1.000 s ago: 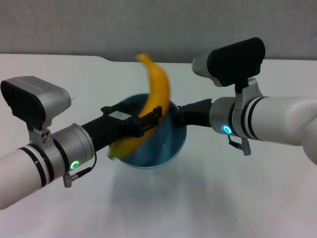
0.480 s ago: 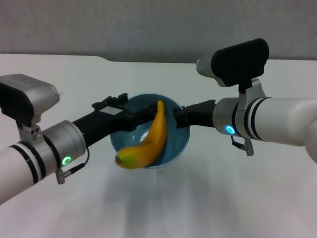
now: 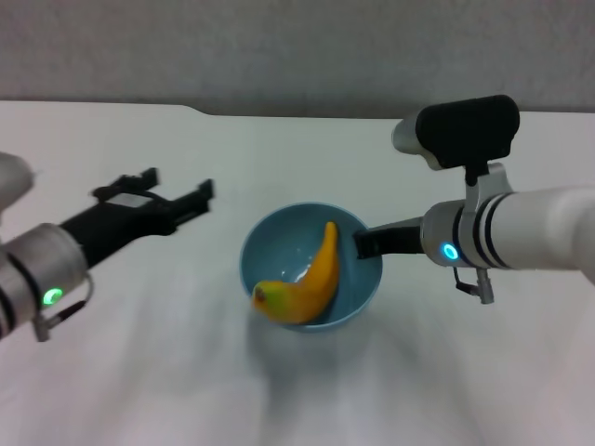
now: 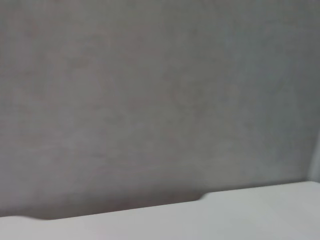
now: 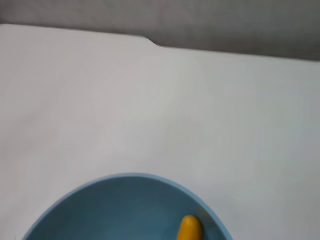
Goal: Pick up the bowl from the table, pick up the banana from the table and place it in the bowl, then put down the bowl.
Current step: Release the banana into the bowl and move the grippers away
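The light-blue bowl [image 3: 279, 243] is at the middle of the white table [image 3: 279, 139]. The yellow banana [image 3: 316, 275] lies inside it, its greenish end over the near rim. My right gripper [image 3: 365, 243] is shut on the bowl's right rim and holds it low over the table. My left gripper [image 3: 181, 182] is open and empty, raised to the left of the bowl and apart from it. The right wrist view shows the bowl's rim [image 5: 130, 176] and the banana's tip [image 5: 190, 228]. The left wrist view shows neither.
A grey wall [image 3: 297, 46] stands behind the table's far edge, which has a shallow notch [image 3: 200, 110]. The left wrist view shows only that wall and the table's edge [image 4: 225, 210]. Nothing else stands on the table.
My left gripper let go of the banana, which dropped into the bowl, then opened and drew back to the left. My right gripper moved the bowl lower and a little rightward.
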